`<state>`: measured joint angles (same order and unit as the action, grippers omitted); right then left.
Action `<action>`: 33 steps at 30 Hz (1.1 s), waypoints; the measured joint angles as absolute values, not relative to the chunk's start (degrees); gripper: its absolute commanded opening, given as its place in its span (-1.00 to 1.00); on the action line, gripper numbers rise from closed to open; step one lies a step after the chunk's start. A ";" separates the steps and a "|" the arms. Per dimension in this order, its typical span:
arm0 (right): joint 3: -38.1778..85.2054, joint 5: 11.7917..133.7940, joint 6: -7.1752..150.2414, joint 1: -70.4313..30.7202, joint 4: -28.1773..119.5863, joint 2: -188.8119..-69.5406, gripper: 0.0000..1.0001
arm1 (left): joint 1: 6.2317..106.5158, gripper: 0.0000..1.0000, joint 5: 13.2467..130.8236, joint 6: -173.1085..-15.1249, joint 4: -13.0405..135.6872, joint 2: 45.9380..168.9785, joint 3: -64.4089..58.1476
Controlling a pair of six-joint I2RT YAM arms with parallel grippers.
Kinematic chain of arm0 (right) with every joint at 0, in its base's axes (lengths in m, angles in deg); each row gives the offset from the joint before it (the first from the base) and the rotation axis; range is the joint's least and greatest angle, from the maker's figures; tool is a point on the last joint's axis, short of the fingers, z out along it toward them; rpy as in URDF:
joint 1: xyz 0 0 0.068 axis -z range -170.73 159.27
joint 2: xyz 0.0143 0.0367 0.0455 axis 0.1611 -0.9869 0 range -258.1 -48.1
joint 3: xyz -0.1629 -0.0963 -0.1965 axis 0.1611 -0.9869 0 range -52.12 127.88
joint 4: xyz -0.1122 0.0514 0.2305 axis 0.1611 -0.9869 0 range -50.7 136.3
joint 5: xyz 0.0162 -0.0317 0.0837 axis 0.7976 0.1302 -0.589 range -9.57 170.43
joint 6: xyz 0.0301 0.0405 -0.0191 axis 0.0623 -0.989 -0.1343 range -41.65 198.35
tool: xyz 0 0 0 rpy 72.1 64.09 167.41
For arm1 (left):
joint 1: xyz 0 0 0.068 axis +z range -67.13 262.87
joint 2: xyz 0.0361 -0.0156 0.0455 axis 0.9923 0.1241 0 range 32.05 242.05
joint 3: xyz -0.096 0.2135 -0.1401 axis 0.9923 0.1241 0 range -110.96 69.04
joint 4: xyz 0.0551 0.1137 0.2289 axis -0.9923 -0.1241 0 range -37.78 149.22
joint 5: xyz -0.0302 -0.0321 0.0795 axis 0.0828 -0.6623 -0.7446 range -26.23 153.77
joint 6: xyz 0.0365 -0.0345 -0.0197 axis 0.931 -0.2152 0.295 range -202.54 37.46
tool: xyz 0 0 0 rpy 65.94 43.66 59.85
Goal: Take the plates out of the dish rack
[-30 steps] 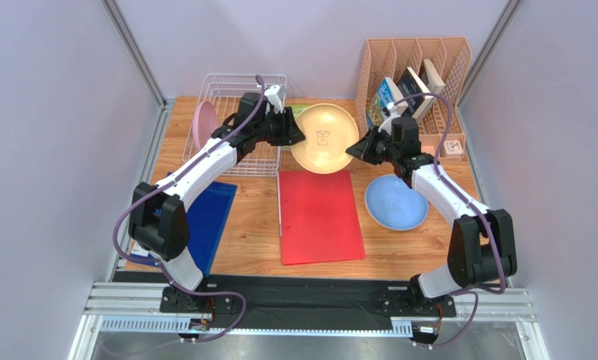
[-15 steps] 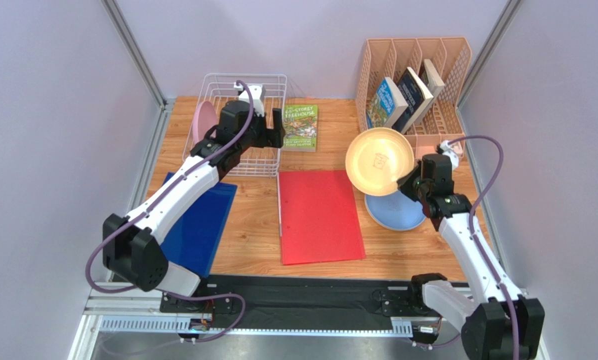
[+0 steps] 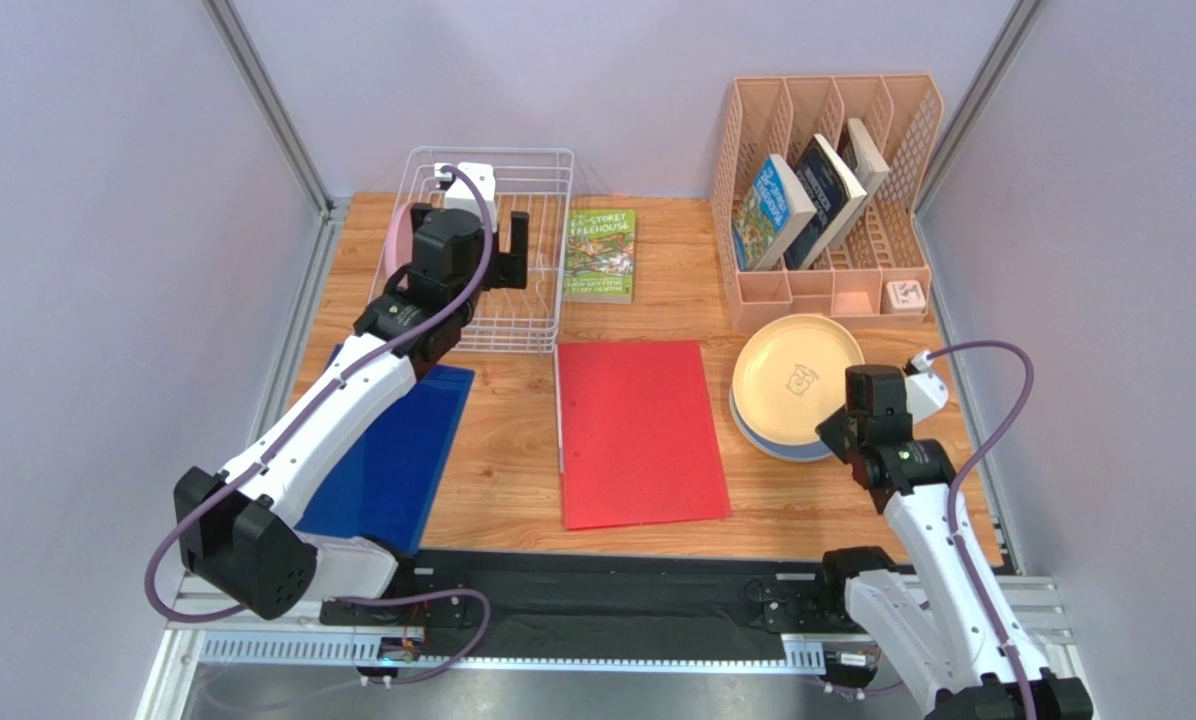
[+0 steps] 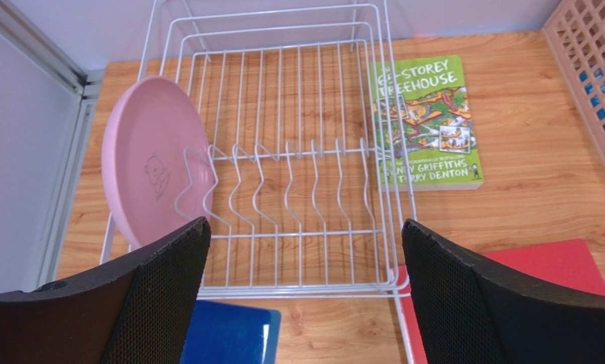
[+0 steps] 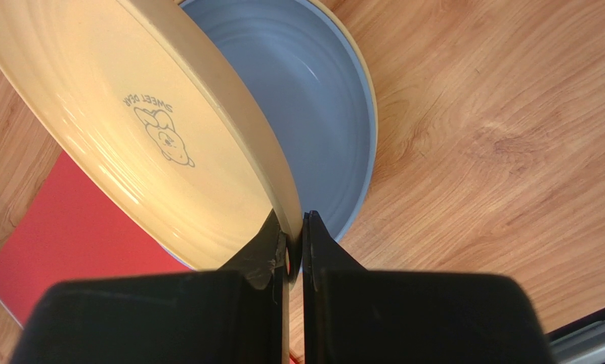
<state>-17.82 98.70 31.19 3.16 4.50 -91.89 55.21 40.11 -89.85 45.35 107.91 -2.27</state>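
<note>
One pink plate (image 4: pixel 150 163) stands in the rack (image 4: pixel 305 152), ahead-left of our left gripper (image 4: pixel 304 235), jaws spread wide. We see the right gripper (image 5: pixel 292 235) clamped on a yellow plate (image 5: pixel 131 114) at its rim, with the blue plate (image 5: pixel 321 114) just beneath.

Overhead wide — wrist views close, downward.

White arms (image 3: pixel 341 393), black joints (image 3: pixel 247 543), purple cables (image 3: pixel 1028 387)

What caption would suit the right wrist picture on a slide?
Right gripper pinches a pale yellow plate by its rim, tilted over the light blue plate.
</note>
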 measured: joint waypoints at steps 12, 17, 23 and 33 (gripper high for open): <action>-17.97 98.94 30.93 3.16 4.52 -94.57 -0.02 | 55.21 0.99 36.84 -88.73 45.29 108.15 -1.92; -17.01 98.41 32.42 3.16 4.96 -96.34 0.34 | 55.78 0.99 36.68 -88.80 45.20 108.85 -1.92; -13.53 98.67 35.08 3.16 5.35 -96.85 0.44 | 58.21 0.99 36.75 -89.13 44.80 110.31 -1.92; -0.92 95.44 42.67 3.16 14.07 -108.63 0.45 | 66.80 0.99 34.85 -89.74 44.78 114.62 -1.94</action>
